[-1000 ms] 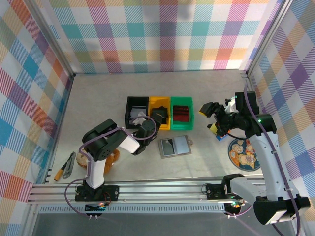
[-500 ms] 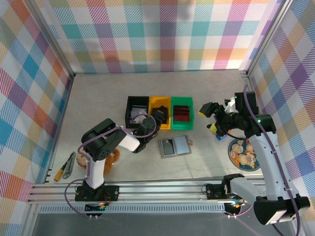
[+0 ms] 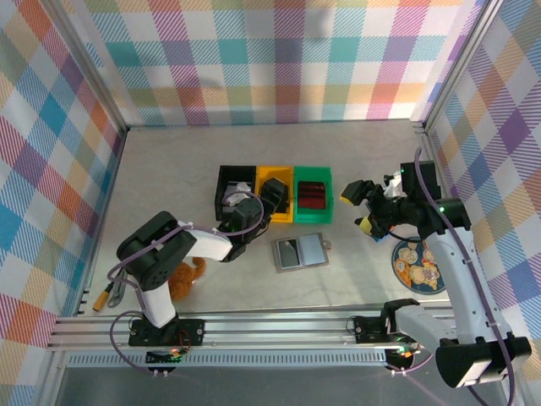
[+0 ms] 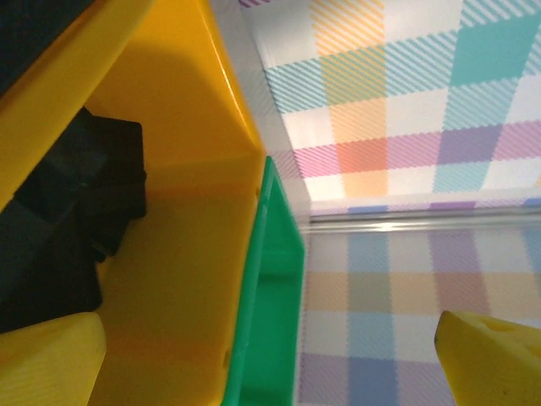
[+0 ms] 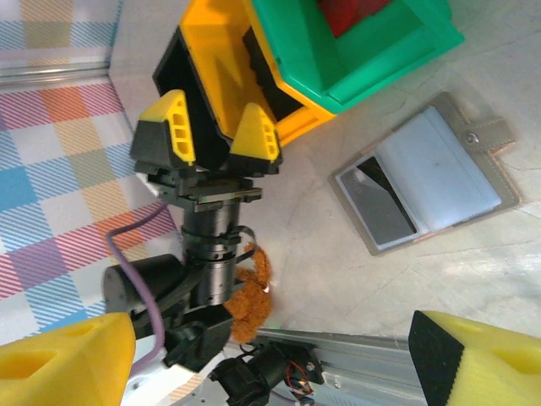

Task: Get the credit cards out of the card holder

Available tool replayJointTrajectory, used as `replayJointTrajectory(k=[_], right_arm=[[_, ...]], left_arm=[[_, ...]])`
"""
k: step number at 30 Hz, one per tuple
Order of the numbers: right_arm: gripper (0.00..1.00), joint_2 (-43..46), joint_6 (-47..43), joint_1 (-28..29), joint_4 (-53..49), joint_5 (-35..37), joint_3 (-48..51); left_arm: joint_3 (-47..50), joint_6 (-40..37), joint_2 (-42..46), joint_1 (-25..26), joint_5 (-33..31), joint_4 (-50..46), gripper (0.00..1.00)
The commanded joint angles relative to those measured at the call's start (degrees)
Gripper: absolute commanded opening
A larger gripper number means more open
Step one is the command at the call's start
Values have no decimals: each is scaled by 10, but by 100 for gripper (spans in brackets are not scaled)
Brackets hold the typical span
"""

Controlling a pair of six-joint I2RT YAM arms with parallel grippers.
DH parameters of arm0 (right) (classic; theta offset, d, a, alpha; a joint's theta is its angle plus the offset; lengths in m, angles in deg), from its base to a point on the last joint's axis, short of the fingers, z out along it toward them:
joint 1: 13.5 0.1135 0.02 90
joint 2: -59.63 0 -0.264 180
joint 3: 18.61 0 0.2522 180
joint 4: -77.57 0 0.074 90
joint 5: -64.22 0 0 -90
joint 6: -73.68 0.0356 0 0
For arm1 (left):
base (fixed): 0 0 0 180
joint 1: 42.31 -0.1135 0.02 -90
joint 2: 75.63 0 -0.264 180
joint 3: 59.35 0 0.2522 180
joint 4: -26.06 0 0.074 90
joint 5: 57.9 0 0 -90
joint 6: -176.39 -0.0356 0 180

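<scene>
The card holder [image 3: 301, 251] lies open and flat on the table in front of the bins, tab to the right; it is also in the right wrist view [image 5: 433, 173]. Its left panel looks dark and glossy, and I cannot tell if that is a card. A reddish thing lies in the green bin [image 3: 325, 216]. My left gripper [image 3: 272, 191] hangs open over the yellow bin [image 3: 278, 174], nothing between its fingertips [image 4: 51, 359]; a dark flat thing [image 4: 76, 211] lies inside that bin. My right gripper [image 3: 359, 207] is open and empty, right of the bins.
A black bin [image 3: 221, 190] stands left of the yellow one. A plate of food [image 3: 420, 264] sits near my right arm. An orange plush toy [image 3: 188, 275] and a hand tool [image 3: 110, 292] lie at the near left by the left arm's base.
My left gripper has opened wide over the yellow bin and shifted slightly away from me. The left arm's elbow swung left, uncovering the plush toy. The right arm barely moved.
</scene>
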Motion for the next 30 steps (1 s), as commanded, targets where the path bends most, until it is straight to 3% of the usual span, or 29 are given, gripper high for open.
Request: replayJointTrajectory(k=[1,6,10,15,17,20,23,30], right_arm=[[85,-11,-34,-3,-3,-6,11],[79,-24,-71,8,17,4,44],[78,-58,-120,81,13,64,40],[68,-119,-131,185,62,93,49],[55,-133,-121,197,101,91,67],[54,-140,-102,199,174,60,109],[41,-159,-92,201,205,58,125],[41,-206,-64,234,258,85,147]], left_arm=[[-30,-91,60,-1,24,-184,100],[-59,-216,146,11,11,-281,100],[-58,-288,219,12,33,-344,100],[-77,-338,242,22,111,-470,100],[-80,-355,245,33,127,-523,100],[-65,-365,259,64,99,-582,100],[-54,-373,277,100,29,-653,100],[8,-347,305,131,19,-711,100]])
